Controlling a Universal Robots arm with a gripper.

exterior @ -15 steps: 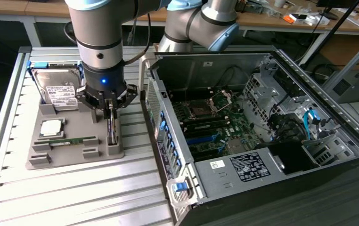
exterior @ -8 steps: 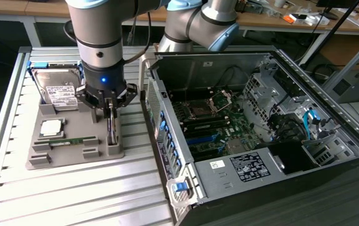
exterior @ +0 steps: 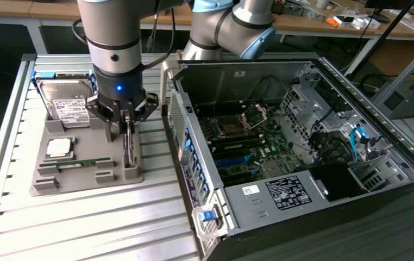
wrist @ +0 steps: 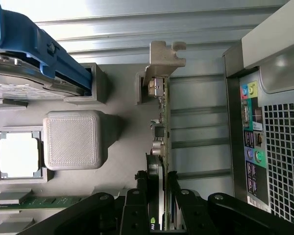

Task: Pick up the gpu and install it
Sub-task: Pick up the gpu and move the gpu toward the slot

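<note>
I'm clamping the gripper (wrist: 159,178) on the gpu (wrist: 162,112), fingers pinching both sides. Card's sitting edge-on in its gray tray (exterior: 83,176) slot, not lifted yet afaict. Install into PC case (exterior: 236,81) is all left to do.

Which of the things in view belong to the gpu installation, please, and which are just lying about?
For the job: gpu, standing edge-on in the grey tray, jaws closed on it; open computer case.
Lying about: hard drive; processor; memory stick, all in the same tray.
</note>
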